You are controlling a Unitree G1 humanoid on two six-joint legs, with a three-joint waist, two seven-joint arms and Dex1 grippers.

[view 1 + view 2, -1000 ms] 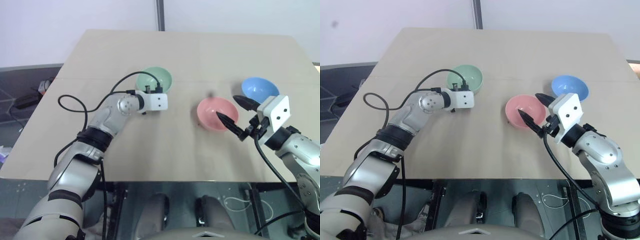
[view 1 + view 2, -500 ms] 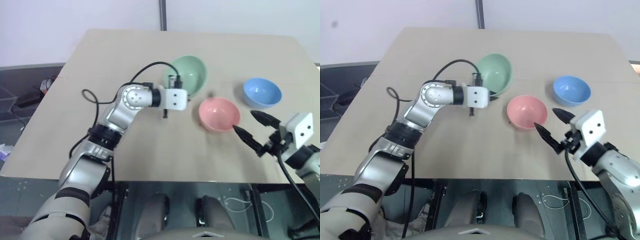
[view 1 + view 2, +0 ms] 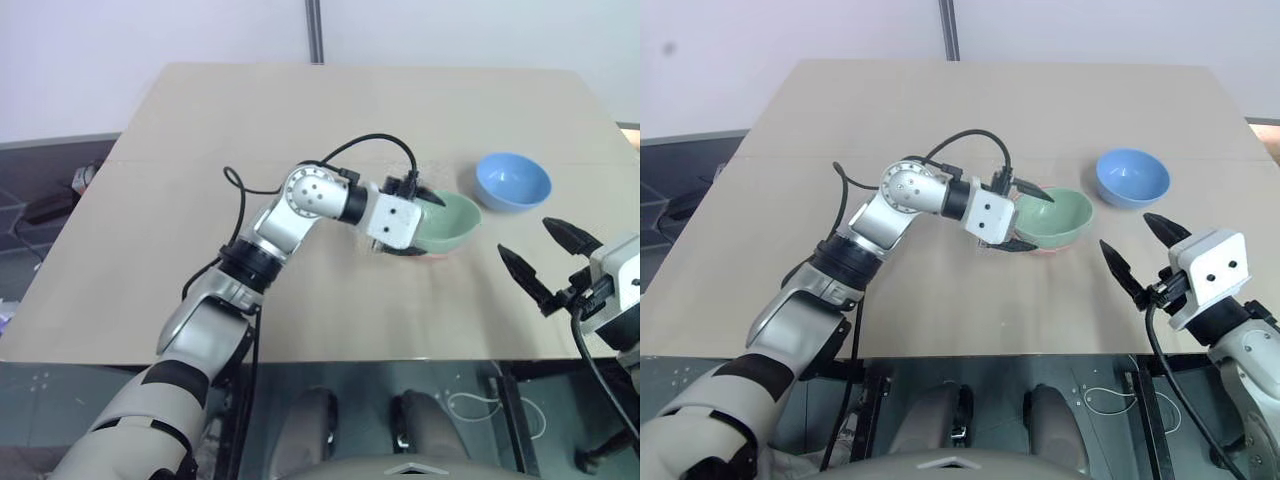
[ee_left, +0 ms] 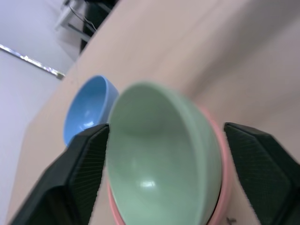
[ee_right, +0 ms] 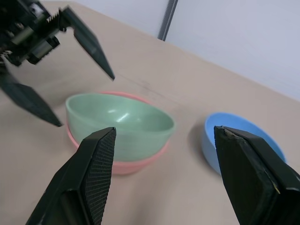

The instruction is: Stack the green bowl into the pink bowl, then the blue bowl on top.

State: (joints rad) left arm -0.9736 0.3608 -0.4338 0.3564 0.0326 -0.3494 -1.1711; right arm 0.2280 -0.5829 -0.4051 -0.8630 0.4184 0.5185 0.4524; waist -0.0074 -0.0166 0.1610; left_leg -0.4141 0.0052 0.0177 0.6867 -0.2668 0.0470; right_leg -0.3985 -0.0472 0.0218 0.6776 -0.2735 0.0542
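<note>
On the table (image 3: pixel 200 130): green bowl (image 3: pixel 445 222) nested in pink bowl (image 5: pixel 117 165), left tool (image 3: pixel 1028 218) spread wide around its rim, released. Blue bowl (image 3: pixel 513 181) just beyond, apart. Right tool (image 3: pixel 545 262) parted, empty, above the table's right side.

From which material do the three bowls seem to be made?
Green bowl, pink bowl and blue bowl: probably plastic, smooth and glossy, judging by their thin rims, uniform colour and soft light reflections. Melamine is also possible.
</note>
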